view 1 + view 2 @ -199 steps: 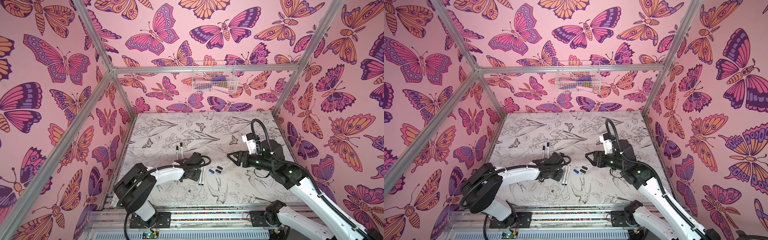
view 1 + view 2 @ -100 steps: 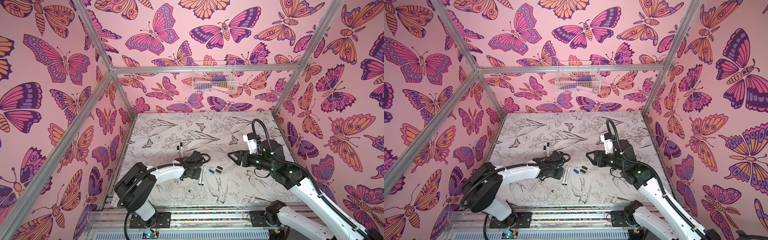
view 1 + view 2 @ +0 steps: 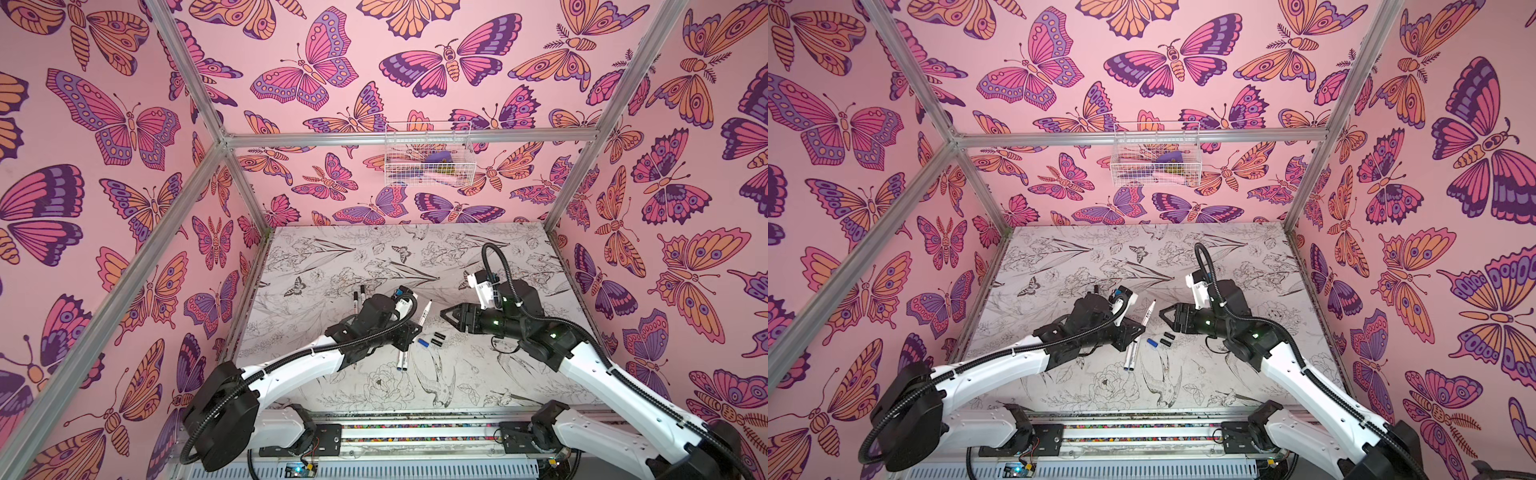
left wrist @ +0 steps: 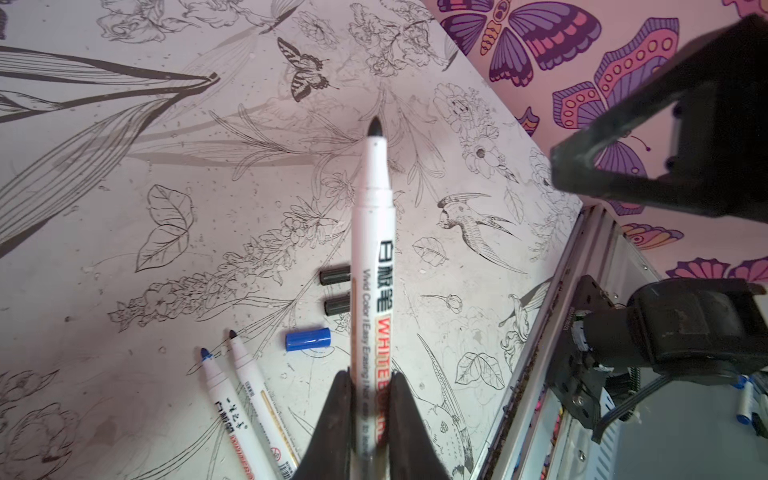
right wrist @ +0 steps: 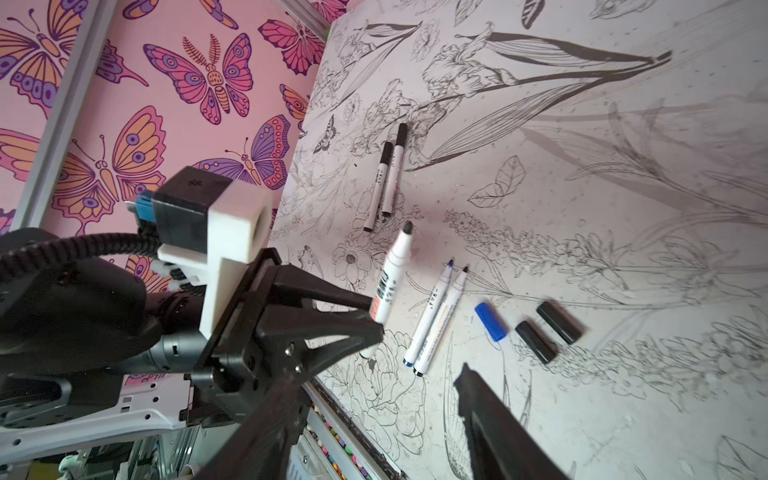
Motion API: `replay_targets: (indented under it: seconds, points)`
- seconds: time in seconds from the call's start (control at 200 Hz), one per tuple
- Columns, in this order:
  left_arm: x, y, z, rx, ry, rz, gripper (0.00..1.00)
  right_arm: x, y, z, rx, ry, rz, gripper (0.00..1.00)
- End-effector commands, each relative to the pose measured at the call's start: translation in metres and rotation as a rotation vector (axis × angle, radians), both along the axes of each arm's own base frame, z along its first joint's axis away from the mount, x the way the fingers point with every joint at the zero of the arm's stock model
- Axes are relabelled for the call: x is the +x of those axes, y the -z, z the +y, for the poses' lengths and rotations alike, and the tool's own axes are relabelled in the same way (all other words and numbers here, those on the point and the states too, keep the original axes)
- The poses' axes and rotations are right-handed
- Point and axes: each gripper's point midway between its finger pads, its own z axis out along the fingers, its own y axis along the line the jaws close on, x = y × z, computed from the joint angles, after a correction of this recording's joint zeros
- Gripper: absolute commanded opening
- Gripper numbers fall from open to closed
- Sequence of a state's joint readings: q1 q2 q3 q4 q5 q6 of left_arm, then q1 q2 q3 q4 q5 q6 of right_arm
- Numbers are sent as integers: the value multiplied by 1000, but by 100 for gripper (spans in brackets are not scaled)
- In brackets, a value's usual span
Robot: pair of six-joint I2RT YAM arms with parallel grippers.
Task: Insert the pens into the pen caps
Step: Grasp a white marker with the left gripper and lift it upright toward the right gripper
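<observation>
Worktop: the worktop is white, with drawn flowers and birds on it.
Closest to me: a blue-tipped pen and a loose black-tipped pen lie side by side with no caps on.
Just past them: a blue cap lies on its side. Two black caps lie near it, next to each other.
Left tool: the left tool is pinched tight on the held pen, on the back half of its white body. This pen is up off the worktop and its black tip is bare.
Right tool: the right tool is open and holds nothing. It hangs over the worktop, near the pen's tip and the caps.
Farther back: two capped pens lie together. I think those are done.
Far wall: a wire basket hangs there.
How a pen feels: I think it is light, stiff, smooth and round, so it can slip or roll. Hold the white body, never the soft inky tip.
How a cap feels: I think it is tiny, light and hollow, and it rolls easily. Hold it round its sides and keep the open end free.
</observation>
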State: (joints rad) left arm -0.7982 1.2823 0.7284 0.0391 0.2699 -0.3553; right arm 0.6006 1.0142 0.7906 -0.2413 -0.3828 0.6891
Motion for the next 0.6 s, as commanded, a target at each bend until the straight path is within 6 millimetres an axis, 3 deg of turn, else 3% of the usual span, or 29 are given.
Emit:
replay_targets:
  seconds: [0.0,0.18,0.416,0.596]
  points:
    - [-8,-20,-6,-70,52,-53,0,9,-13,14,42,-7,-31,63]
    - [-12,-26,-9,-85,77,-65,0,17,-6,24,29,-14,-22,62]
    - [-18,-20,-12,-75,97,-56,0,21,-7,40,48,-46,-19,57]
    - [-19,-24,-14,-88,104,-65,0,22,-1,49,53,-59,-3,45]
